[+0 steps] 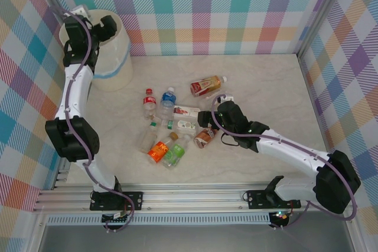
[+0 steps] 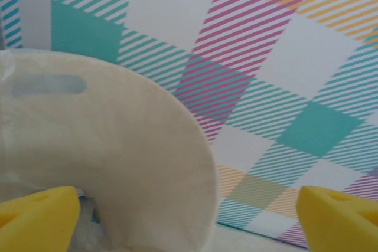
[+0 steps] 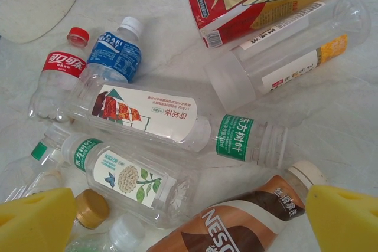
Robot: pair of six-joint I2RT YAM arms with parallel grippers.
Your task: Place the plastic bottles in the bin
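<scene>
Left arm [image 1: 74, 95] stretches far forward, its fingers [image 2: 38, 213] spread wide; right arm [image 1: 283, 151] bends inward, fingers [image 3: 35, 219] apart.

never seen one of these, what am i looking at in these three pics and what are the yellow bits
Two robot arms are bolted to the near edge of a table. One picture is taken from above; the other two come from cameras on each wrist, and the yellow bits are gripper fingertips. The left gripper hangs open over the cream bin, holding nothing. The right gripper hangs open over a pile of plastic bottles on the table, among them a brown Nescafe bottle and a red-labelled cola bottle.
</scene>
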